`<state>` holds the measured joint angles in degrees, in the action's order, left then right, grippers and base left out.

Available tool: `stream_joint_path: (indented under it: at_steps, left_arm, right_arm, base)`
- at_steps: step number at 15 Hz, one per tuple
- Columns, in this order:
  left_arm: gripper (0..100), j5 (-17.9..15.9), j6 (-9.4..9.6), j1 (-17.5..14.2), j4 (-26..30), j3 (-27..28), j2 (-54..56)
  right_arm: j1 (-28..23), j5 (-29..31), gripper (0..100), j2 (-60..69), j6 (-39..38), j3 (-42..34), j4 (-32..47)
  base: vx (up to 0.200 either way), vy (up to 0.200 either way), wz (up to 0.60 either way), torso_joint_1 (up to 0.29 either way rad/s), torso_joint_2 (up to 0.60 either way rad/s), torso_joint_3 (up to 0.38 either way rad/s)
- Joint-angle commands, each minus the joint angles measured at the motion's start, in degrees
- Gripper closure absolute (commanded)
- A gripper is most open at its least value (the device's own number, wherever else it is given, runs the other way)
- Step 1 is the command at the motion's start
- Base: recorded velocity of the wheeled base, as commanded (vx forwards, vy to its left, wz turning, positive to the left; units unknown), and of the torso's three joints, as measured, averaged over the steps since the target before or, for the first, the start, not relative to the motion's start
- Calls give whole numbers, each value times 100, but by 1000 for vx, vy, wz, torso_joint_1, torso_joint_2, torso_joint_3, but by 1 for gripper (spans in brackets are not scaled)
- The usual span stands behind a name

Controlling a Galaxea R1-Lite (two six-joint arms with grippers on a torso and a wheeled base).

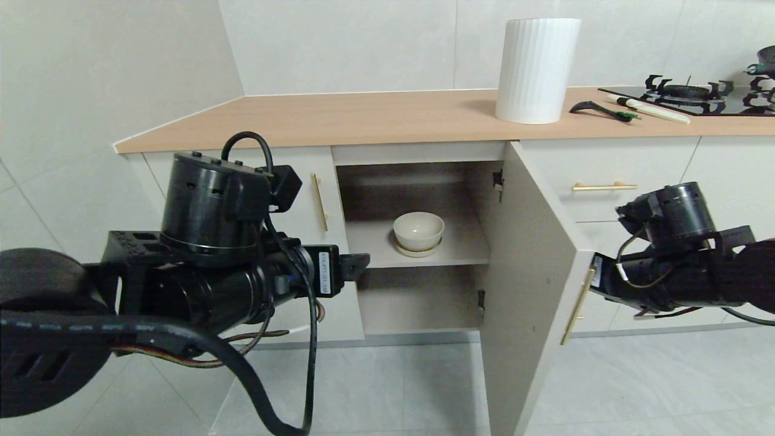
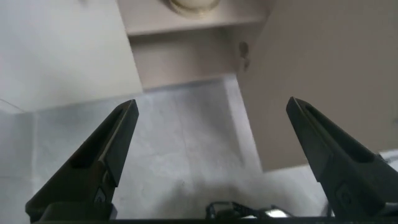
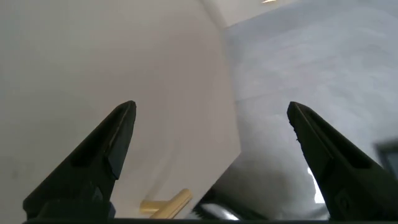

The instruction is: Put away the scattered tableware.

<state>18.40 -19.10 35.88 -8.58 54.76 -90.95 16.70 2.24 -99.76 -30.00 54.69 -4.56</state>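
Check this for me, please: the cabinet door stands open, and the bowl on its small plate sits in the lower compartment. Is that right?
Not quite. The head view shows the bowl on its plate resting on the shelf, so it is in the upper compartment, not the lower one. The cabinet door does stand open.

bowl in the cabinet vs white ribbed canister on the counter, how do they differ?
Place: the bowl sits on a small plate on the cabinet shelf; the canister stands on the counter.
Shape: the bowl is low and wide, the canister tall and cylindrical.
Surface: the bowl is smooth, the canister vertically ribbed.
Both are pale and upright.
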Motion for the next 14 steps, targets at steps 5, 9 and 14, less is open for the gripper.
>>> stream_joint_path:
  at_steps: [5, 9, 14]
  left_arm:
    - [0, 33, 21, -441, 428, 61, 675]
    - [0, 24, 21, -512, 419, 105, 535]
    - [0, 24, 21, -555, 419, 105, 623]
  right_arm:
    - [870, -13, 0, -1257, 3, 1176, 8]
    - [949, 31, 0, -1564, -41, 1483, -1]
    - [1046, 66, 0, -1767, -173, 1633, -10]
  base:
    - [0, 0, 0, 0, 0, 0]
    - [0, 0, 0, 0, 0, 0]
    - [0, 0, 0, 0, 0, 0]
